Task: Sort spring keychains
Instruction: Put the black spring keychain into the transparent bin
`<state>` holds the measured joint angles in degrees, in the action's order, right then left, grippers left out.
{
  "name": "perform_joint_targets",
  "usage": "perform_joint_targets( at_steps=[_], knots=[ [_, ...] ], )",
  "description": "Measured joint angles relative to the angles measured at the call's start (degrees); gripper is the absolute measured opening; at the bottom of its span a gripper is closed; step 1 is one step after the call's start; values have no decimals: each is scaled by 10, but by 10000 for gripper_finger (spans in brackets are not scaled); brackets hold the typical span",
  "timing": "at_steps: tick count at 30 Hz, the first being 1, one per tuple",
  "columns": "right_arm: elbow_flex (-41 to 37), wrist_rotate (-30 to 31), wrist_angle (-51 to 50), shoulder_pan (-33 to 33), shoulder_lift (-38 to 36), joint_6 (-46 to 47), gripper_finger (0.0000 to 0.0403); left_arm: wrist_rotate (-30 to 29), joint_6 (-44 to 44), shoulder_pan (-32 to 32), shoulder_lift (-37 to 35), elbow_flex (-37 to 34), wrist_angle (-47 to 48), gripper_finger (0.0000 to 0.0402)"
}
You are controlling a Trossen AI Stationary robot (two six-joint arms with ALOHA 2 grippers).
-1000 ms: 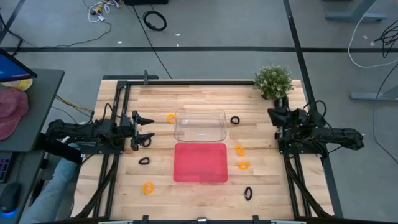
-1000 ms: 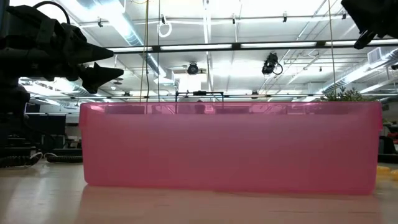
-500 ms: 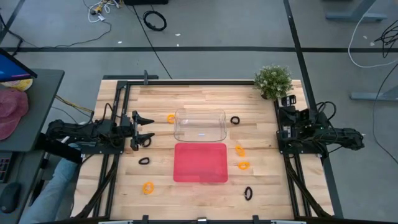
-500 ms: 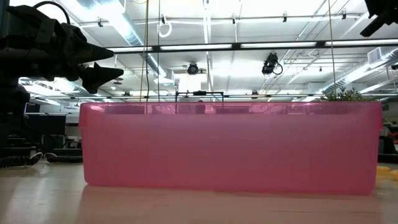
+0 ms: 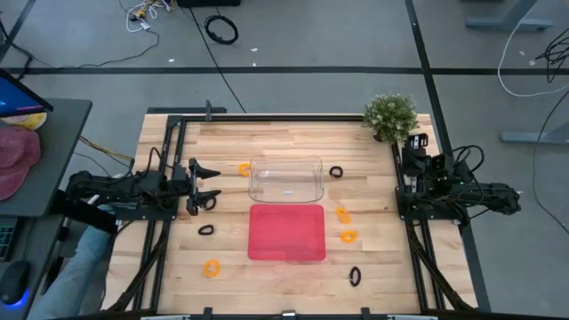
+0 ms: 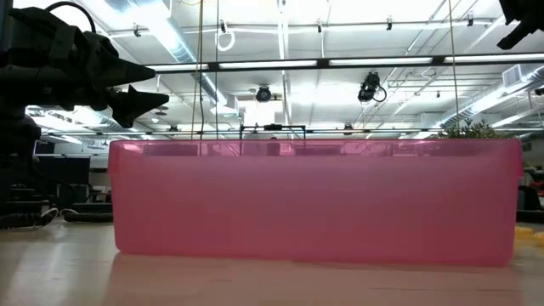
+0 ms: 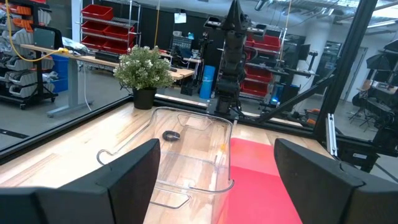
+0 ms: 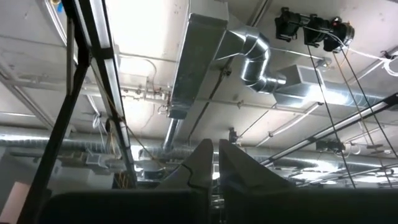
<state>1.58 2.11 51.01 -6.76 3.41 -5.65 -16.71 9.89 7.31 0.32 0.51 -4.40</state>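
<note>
Several small coiled keychains lie flat on the wooden table in the high view: orange ones [image 5: 244, 169], [image 5: 211, 268], [image 5: 342, 214], [image 5: 348, 236], and black ones [image 5: 335, 172], [image 5: 206, 203], [image 5: 206, 229], [image 5: 355, 276]. A clear tray [image 5: 285, 180] stands just beyond a red tray [image 5: 285, 232] at mid-table. My left gripper [image 5: 212, 183] hovers open at the table's left, above the black keychain there, touching nothing; its wrist view looks between its fingers [image 7: 216, 144] at both trays. My right gripper [image 5: 416, 142] is drawn back at the right edge, shut, pointing at the ceiling [image 8: 216, 155].
A potted plant [image 5: 390, 116] stands at the far right corner. Metal arm frames run along both side edges [image 5: 169, 213], [image 5: 418, 240]. In the low view the red tray's wall [image 6: 314, 200] fills the front, with my left gripper [image 6: 153, 87] above its left end.
My right gripper has pulled back from beside the plant toward the table's right edge and tipped upward; in the low view it has risen into the top right corner.
</note>
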Motion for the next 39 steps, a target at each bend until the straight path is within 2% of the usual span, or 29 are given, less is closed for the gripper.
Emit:
perform_joint_targets(
  at_steps=[4, 8, 13, 18, 24, 30, 39],
  knots=[
    [45, -1, -31, 1, 7, 5, 32, 0, 0, 0, 0, 0, 0, 321],
    [123, -6, -117, 1, 29, -12, 32, 0, 0, 0, 0, 0, 0, 321],
    [249, 55, -335, 1, 76, -10, 32, 0, 0, 0, 0, 0, 0, 321],
    [371, 124, -520, 1, 162, 19, 32, 0, 0, 0, 0, 0, 0, 321],
    [484, 139, -715, 0, 278, 92, 32, 0, 0, 0, 0, 0, 0, 321],
    [544, 140, -841, -9, 378, 154, 32, 0, 0, 0, 0, 0, 0, 321],
    [547, 136, -923, -34, 484, 186, 32, 0, 0, 0, 0, 0, 0, 321]
  ],
)
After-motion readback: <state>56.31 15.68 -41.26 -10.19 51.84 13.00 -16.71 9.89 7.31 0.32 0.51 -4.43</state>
